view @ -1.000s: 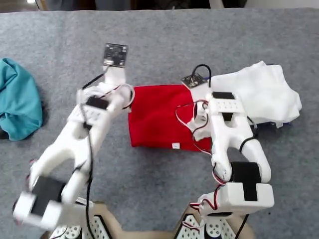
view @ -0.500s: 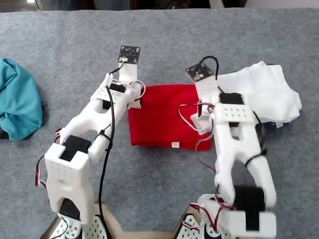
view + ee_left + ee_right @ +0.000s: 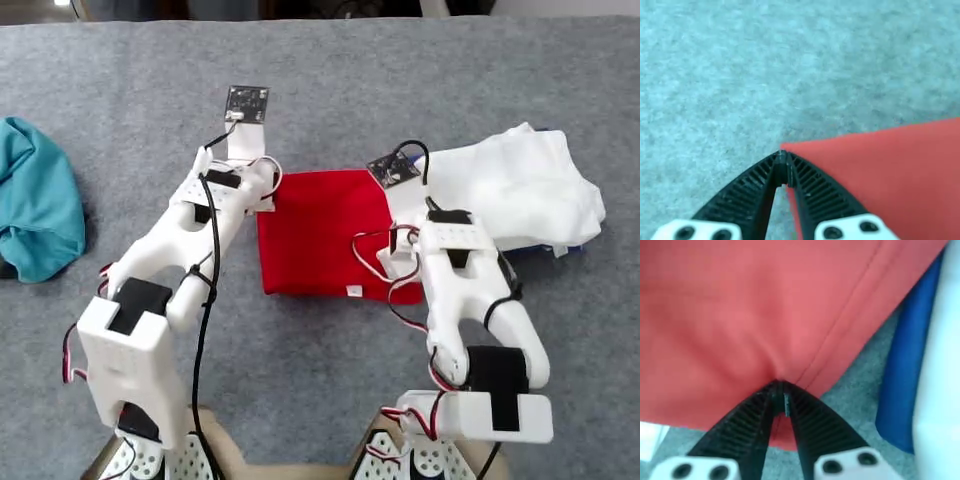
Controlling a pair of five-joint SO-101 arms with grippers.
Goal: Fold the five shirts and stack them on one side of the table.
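The red shirt (image 3: 320, 235) lies flat at the centre of the high view on the grey table (image 3: 400, 70), already squared into a rough rectangle. The left end effector (image 3: 782, 167) has its jaws pressed together on the very tip of the shirt's upper-left corner. The right end effector (image 3: 781, 397) is clamped on the cloth close to the shirt's right edge, beside a seam, and the fabric puckers at its tips. A white shirt (image 3: 520, 190) is heaped at the upper right, touching the red one, with a blue shirt (image 3: 900, 370) just beside the red edge. A teal shirt (image 3: 38, 210) sits crumpled at the far left, well apart.

The weak point looks to be the left grip: it holds so little cloth that a lift could pull the corner free and drop that side. The right grip bites further in (how many layers it has caught I cannot tell), so it may raise only the top layer and open the fold. If the two arms rise unevenly, the rectangle would skew. Any drag toward the right could also catch the blue or white shirt and disturb that heap.
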